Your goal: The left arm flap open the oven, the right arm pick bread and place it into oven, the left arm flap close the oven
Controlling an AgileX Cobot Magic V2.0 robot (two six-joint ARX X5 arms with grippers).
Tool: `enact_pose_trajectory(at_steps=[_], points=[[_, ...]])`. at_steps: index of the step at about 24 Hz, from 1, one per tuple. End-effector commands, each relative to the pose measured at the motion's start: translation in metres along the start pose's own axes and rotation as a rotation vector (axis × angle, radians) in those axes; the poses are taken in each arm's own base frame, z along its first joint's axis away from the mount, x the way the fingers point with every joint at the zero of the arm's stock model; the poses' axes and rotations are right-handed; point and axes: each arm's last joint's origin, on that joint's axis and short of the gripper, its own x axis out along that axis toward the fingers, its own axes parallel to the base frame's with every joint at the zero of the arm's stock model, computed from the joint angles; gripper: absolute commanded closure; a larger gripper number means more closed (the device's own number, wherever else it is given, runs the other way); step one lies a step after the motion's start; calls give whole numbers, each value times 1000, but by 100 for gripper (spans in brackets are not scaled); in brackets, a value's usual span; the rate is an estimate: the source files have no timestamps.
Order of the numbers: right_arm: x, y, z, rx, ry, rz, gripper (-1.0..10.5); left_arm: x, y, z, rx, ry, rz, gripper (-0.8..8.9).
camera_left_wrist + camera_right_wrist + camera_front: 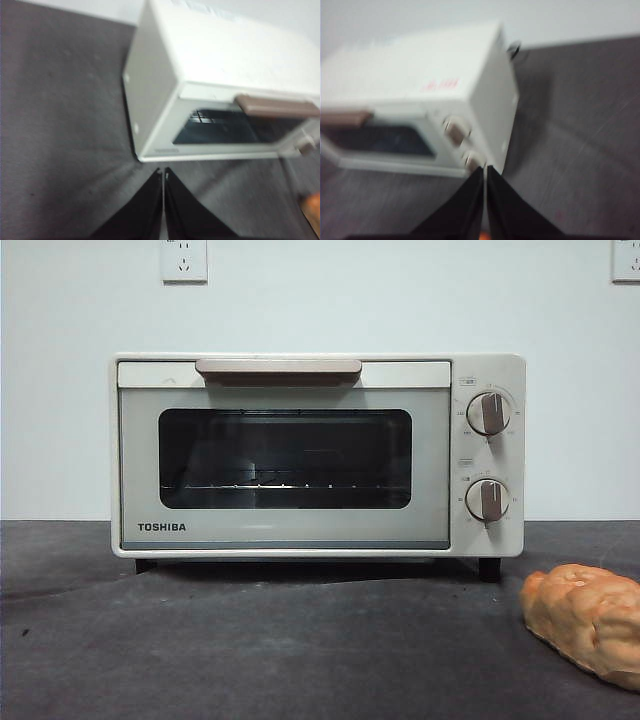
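Observation:
The cream-white TOSHIBA oven [300, 455] stands at the table's middle with its door shut, its beige bar handle [278, 368] at the top and two grey knobs [488, 413] on the right. The golden-orange bread [590, 618] lies on the dark table at the front right. My left gripper [163, 172] is shut and empty, above the table in front of the oven's left corner [150, 145]. My right gripper [485, 170] is shut and empty, above the table near the oven's knob side [457, 130]. Neither arm shows in the front view.
The dark grey table cloth [250, 650] spreads in front of the oven. A white wall [320, 300] with two power sockets [184, 260] stands behind it. A bit of orange bread [312, 210] shows at the left wrist view's edge.

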Motion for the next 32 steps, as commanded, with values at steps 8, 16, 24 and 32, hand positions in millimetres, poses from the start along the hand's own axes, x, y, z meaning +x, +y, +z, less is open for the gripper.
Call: enact_pose_trajectory(at_steps=[8, 16, 24, 32], points=[[14, 7, 21, -94, 353, 81, 941, 5, -10, 17, 111, 212, -138, 798], [16, 10, 21, -102, 365, 97, 936, 5, -11, 16, 114, 214, -144, 798], [16, 10, 21, -62, 367, 90, 522, 5, -11, 16, 114, 214, -144, 798], [36, 15, 10, -5, 477, 117, 513, 5, -11, 16, 115, 213, -144, 798]])
